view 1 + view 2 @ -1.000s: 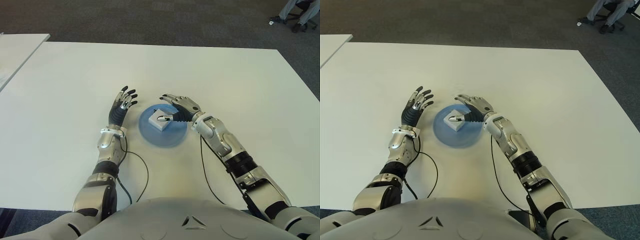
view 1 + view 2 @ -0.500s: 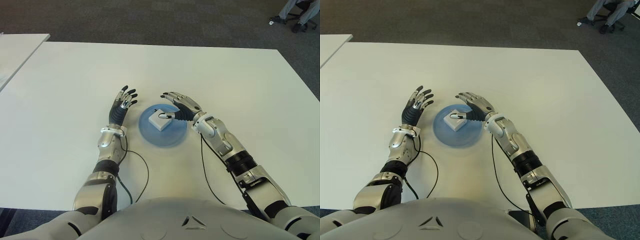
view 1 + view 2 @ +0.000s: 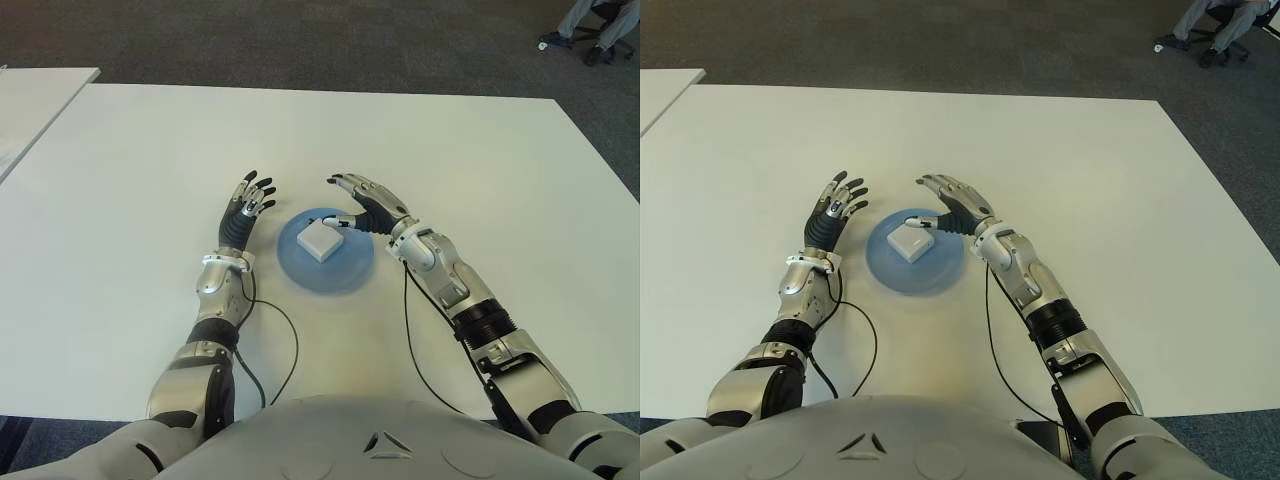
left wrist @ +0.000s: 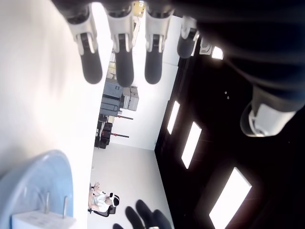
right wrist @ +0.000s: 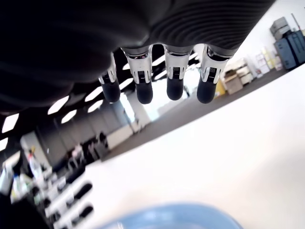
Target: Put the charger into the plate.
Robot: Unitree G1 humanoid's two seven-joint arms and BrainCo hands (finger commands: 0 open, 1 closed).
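Charger [image 3: 323, 240] lies in plate [image 3: 345, 277], mid-table [image 3: 480, 160]. Right hand [image 3: 366, 205] over plate's far right rim, fingers spread, thumb tip near charger, holding nothing. Left hand [image 3: 247, 212] left of plate, fingers splayed.

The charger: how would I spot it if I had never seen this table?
Start at the big white table and find the round blue plate between the robot's two hands. The charger lies on that plate, a small white square block just off the right hand's open thumb, and the only white thing against the blue.
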